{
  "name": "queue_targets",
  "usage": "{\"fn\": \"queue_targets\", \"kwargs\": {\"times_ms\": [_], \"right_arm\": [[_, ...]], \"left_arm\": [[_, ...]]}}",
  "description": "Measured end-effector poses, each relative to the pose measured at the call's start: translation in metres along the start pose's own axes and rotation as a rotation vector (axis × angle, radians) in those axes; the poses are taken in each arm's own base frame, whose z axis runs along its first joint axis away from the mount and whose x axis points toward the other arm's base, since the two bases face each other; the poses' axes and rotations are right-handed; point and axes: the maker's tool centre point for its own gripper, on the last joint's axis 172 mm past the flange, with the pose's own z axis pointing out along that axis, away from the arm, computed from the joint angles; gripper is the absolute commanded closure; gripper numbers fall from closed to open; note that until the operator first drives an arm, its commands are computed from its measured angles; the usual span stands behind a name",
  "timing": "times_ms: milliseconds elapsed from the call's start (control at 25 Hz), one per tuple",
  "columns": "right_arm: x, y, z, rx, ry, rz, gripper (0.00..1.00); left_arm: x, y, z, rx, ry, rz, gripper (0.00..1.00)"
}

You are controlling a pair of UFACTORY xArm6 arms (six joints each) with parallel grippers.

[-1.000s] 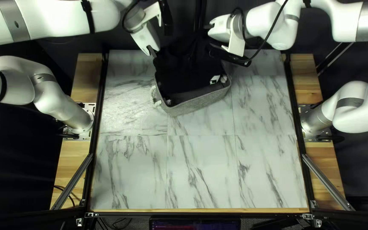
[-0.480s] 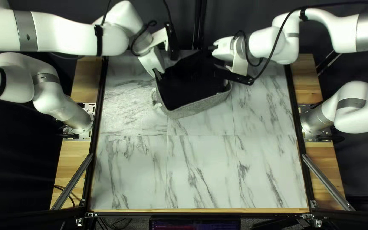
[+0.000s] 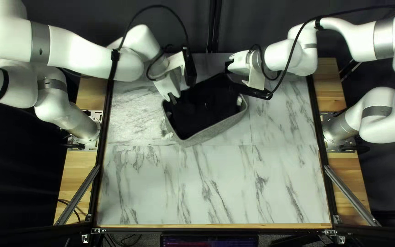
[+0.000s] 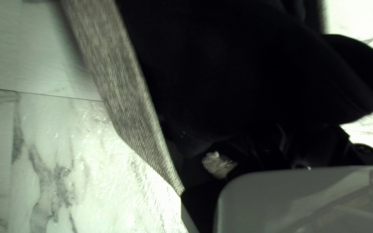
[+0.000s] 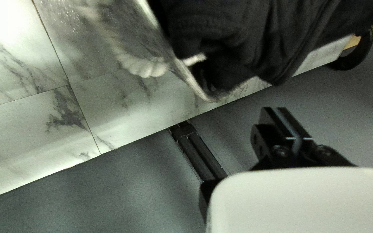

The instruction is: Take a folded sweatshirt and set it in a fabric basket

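Sweatshirt point(image 3: 206, 107), black and loosely folded, lies mostly inside the basket point(image 3: 216, 129), which sits toward the far edge of the table point(image 3: 216, 192), near the middle of its width. The basket is turned askew, one corner pointing at the table's near edge. My left gripper point(image 3: 173, 98) is at the basket's left corner, angled down over the rim there. In the left wrist view the cloth spreads ahead of it, dark and close, with the basket's grey rim running along beside it; a rounded fold of the cloth bulges out, with pale table beyond. Black on black hides its grip, so I cannot tell whether it is clenched on the sweatshirt or has released it.

My right gripper point(image 3: 227, 67) is by the basket's far corner. In the right wrist view it is closed with nothing caught in it, its two fingers point(image 5: 266, 123) together, apart from the cloth. They show against the grey ground past the table's far edge. Ahead of them the sweatshirt hangs in folds over the basket's rim, toward that edge. A white rope handle point(image 5: 141, 67) loops from the basket's outer wall, farther from this gripper than the nearest fold.
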Motion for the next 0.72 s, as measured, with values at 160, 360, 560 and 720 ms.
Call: {"fn": "queue_targets", "kwargs": {"times_ms": [160,360,560,720], "right_arm": [[-0.009,0.006,-0.017,-0.019,-0.013,0.003,0.0],[-0.013,0.004,-0.041,-0.053,0.007,0.038,0.0],[-0.009,-0.009,-0.072,-0.102,0.058,0.119,0.0],[-0.003,-0.014,-0.111,-0.14,0.119,0.24,0.0]], "left_arm": [[-0.004,-0.001,0.003,0.003,-0.004,-0.003,1.0],[-0.008,0.0,-0.001,0.004,0.001,-0.002,1.0],[-0.015,0.0,-0.004,0.011,0.009,0.0,1.0],[-0.024,-0.001,-0.005,0.018,0.017,0.013,1.0]]}}
